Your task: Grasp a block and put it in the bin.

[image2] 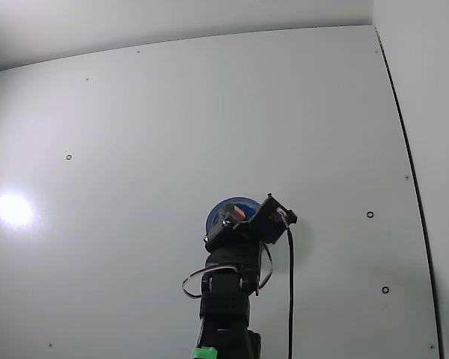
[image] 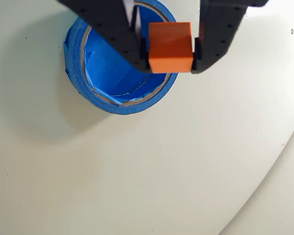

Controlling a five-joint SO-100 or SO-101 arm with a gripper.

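— Black fingers [image: 118, 36] fill the top of the wrist view; what sits between them?

— Going left to right: the left finger, then the block [image: 170, 47], orange-looking there, then the right finger. The gripper [image: 171, 58] pinches the block on both sides, holding it clear of the table [image: 137, 171].

— And the bin [image: 120, 105]?

— It lies left of and beneath the block, its blue rim partly hidden by the fingers; the block hangs over its right part.

— Does the fixed view agree?

— Roughly. The arm [image2: 226, 295] rises from the bottom edge, the bin [image2: 223, 205] peeks out behind it, and a small reddish spot, probably the block [image2: 240, 214], shows above the bin.
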